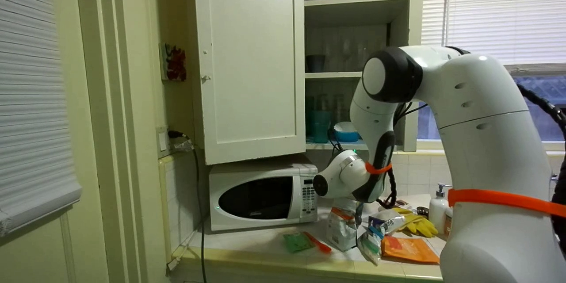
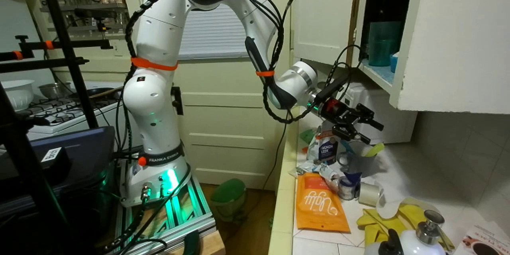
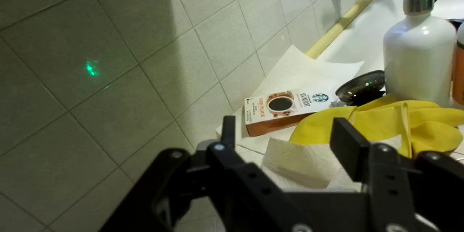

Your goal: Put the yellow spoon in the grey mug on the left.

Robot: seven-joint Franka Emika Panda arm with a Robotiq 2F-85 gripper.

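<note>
Yellow spoon (image 2: 375,150): found in the grey mug (image 2: 361,165), its upper end tilted out past the rim, its lower part hidden; the mug's wall appears to prop it. Whether this mug is the one meant by "on the left" cannot be confirmed. Fingers (image 3: 348,148): spread wide, with nothing between them in the wrist view; in an exterior view they appear above the mug, and contact with rim or spoon cannot be ruled out. Finding, by judgement: the placement looks complete, and the wide spread suits letting the spoon lean freely. Withdrawal up and back is advised, since a sideways move could catch the spoon and tip the mug.

Just beside the mug: coffee bag (image 2: 327,147), upright, standing on its own base on the surface (image 2: 426,175). Near it: pale cylinder (image 2: 369,194) on its side, probably a paper roll, judging by the loose sheet (image 2: 387,209) beside it; it could roll if nudged. Orange pouch (image 2: 320,207): laid flat, hence stable. Farther along: yellow gloves (image 3: 427,123), heaped limp, presumably put down for washing-up. Behind them: coffee box (image 3: 290,107), lying flat, label uppermost. Beyond, soap bottle (image 3: 417,50), upright, presumably placed for ready use
</note>
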